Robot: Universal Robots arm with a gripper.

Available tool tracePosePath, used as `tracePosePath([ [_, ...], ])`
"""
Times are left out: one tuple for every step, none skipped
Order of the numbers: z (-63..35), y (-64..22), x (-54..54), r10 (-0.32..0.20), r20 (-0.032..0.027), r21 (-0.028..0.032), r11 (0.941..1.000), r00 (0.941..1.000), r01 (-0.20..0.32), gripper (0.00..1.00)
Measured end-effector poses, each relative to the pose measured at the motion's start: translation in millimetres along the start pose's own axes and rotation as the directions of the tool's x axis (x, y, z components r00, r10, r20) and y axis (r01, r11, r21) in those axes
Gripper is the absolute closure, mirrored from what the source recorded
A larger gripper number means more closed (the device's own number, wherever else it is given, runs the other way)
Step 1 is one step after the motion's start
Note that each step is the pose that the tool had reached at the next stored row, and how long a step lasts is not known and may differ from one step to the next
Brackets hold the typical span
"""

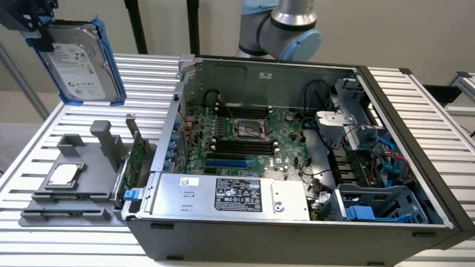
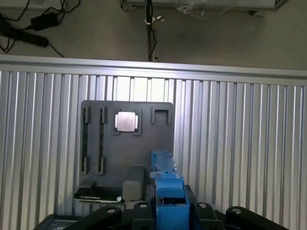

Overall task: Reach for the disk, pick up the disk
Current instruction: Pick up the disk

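Your disk [image 1: 80,61] hangs in the air at the exterior view's upper left, clear of the desk [image 1: 415,111], tilted, with its white label turned toward the camera. The claw [image 1: 41,33] is clamped on it from above, gripping its upper end. The upper part of the claw is cut off by the picture's corner, but you can make out a dark finger over the disk's upper left corner.

In the wrist view you see the disk edge-on: its blue frame [image 2: 168,194] stands between the dark fingers [image 2: 199,210], and the label is hidden.

Below the disk, a grey tray [image 1: 74,183] lies on the desk with a small square chip [image 1: 63,173] set in it. Just beside the tray, toward the exterior view's right, an open computer case [image 1: 297,236] lies on its side. Inside it you can see a circuit board [image 1: 245,133] and a silver box [image 1: 237,194] with a black label.

The desk is ribbed metal slats. The arm [image 1: 286,28] rises behind the case against a pale wall [image 1: 393,28]. Beyond the desk's edge, the wrist view shows a bare floor [image 2: 216,38] with black cables [image 2: 29,24].
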State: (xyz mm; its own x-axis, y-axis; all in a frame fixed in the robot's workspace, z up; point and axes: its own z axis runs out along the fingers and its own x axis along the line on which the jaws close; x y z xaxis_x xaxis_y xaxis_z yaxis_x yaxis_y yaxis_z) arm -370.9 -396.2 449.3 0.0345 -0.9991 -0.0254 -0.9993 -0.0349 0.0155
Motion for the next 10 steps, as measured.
tracePosePath([
  [-2.3, -4.4, 0.9, 0.0, 0.0034, 0.0001, 1.0, 1.0, 0.0, 0.67],
  [-4.7, -9.0, 1.7, 0.0, 0.0068, 0.0001, 1.0, 1.0, 0.0, 0.67],
  [-7.0, -13.4, 2.6, 0.0, 0.0102, 0.0003, 1.0, 0.9999, 0.0, 0.67],
  [-9.5, -18.2, 3.5, 0.0, 0.0139, 0.0006, 1.0, 0.9999, 0.0, 0.67],
  [-11.6, -22.4, 4.3, 0.0, 0.017, 0.0007, 1.0, 0.9999, 0.0, 0.67],
  [-14.0, -27.1, 5.2, 0.0, 0.0205, 0.0008, 1.0, 0.9998, 0.0, 0.67],
  [-16.4, -31.5, 6.1, 0.0, 0.0238, 0.0009, 1.0, 0.9997, 0.0, 0.67],
  [-18.7, -36.0, 6.9, 0.0, 0.0272, 0.0011, 1.0, 0.9996, 0.0, 0.67],
  [-20.9, -40.4, 7.8, -0.001, 0.0305, 0.0011, 1.0, 0.9995, 0.0, 0.67],
  [-23.2, -44.9, 8.7, -0.001, 0.0338, 0.0012, 1.0, 0.9994, 0.001, 0.67],
])
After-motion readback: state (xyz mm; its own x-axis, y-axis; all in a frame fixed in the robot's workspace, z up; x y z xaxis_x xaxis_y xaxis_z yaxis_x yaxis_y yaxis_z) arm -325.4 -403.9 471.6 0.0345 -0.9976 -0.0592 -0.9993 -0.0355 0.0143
